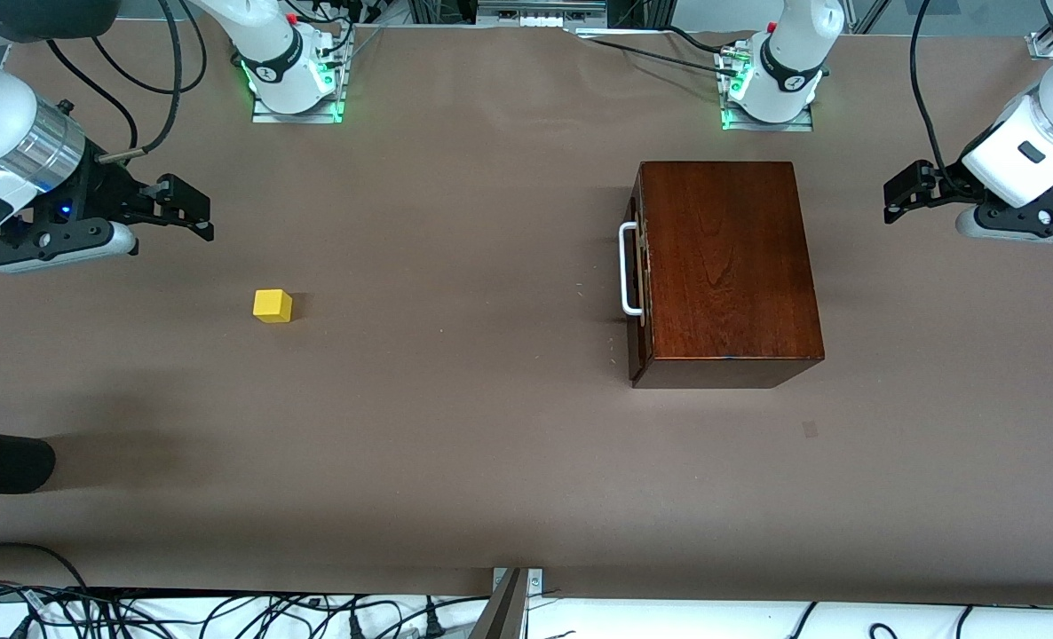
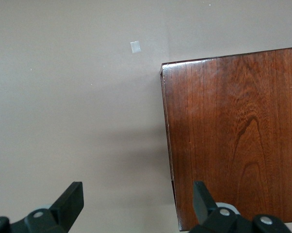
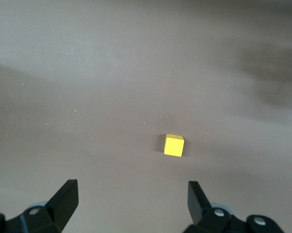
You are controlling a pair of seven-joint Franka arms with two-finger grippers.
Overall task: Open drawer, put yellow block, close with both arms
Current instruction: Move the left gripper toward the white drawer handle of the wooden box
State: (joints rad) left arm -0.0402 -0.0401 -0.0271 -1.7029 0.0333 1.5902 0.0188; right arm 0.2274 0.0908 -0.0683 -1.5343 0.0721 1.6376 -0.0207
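No readable writing or labels on anything here, operator. Your right end effector (image 1: 196,211) hangs with its fingers spread wide and holding nothing, over bare brown tabletop (image 1: 455,426) at the right arm's end. The yellow block (image 1: 273,305) sits on the tabletop, apart from that end effector, untouched, with open surface on every side. Your left end effector (image 1: 898,197) hovers at the left arm's end, fingers apart too, empty, just off the wooden box (image 1: 726,266). The drawer (image 1: 637,275) is shut, its white bar handle (image 1: 629,269) facing the block's end of the tabletop with plenty of free room in front. A small pale patch (image 1: 810,429) lies on the tabletop, nearer the front camera than the box.
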